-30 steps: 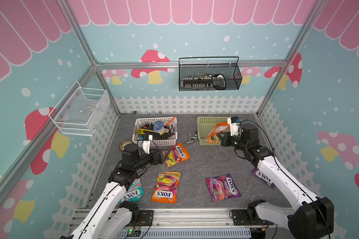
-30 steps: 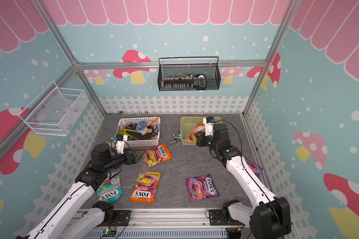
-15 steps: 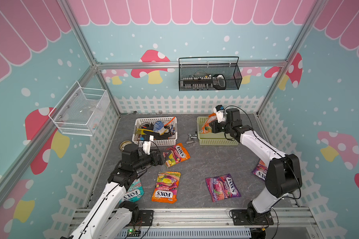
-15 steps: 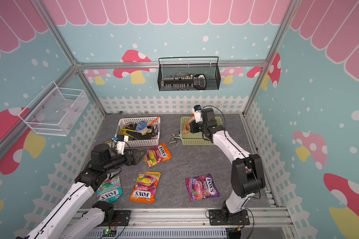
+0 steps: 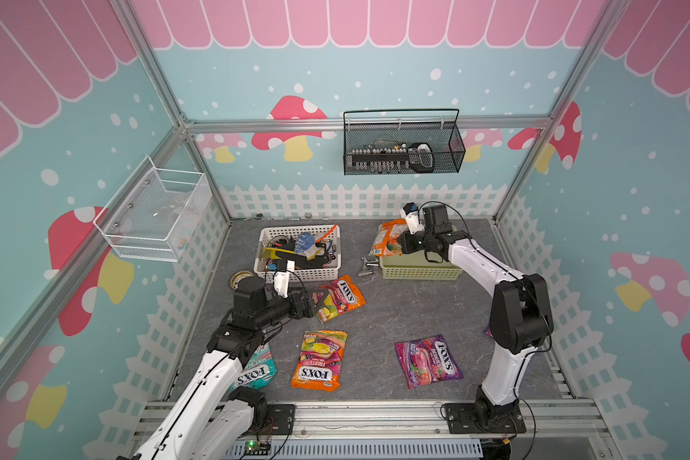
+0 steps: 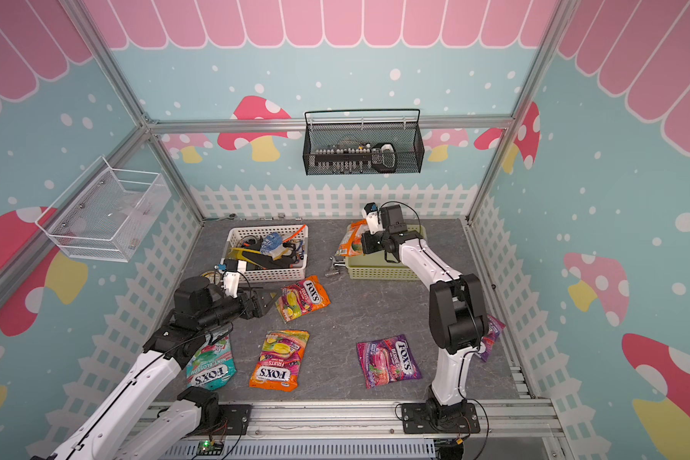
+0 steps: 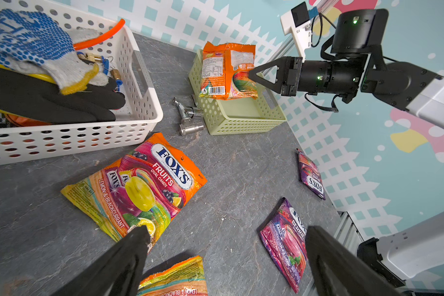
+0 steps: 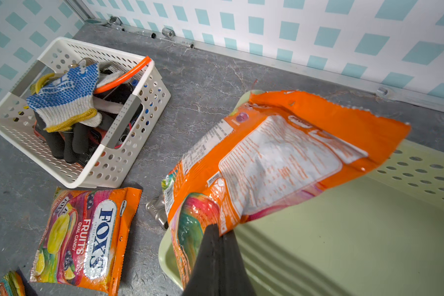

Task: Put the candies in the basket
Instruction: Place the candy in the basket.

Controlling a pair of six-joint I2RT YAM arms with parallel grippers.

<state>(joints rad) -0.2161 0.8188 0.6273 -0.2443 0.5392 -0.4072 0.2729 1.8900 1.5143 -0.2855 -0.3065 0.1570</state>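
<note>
Left wrist, FOX'S FRUITS bag (image 7: 136, 187), BERRIES bag (image 7: 286, 241)

Bright even light, soft shadows; wrist views warped at edges; orange candy bag (image 8: 280, 159) far edge blurred

The green basket (image 5: 419, 273) is open inside, but an orange bag (image 5: 387, 239) hangs over its 9 o'clock end; a metal fitting (image 5: 367, 265) lies just beside that end; bare table (image 5: 407, 310) at its 6 o'clock gives free passage.
</note>
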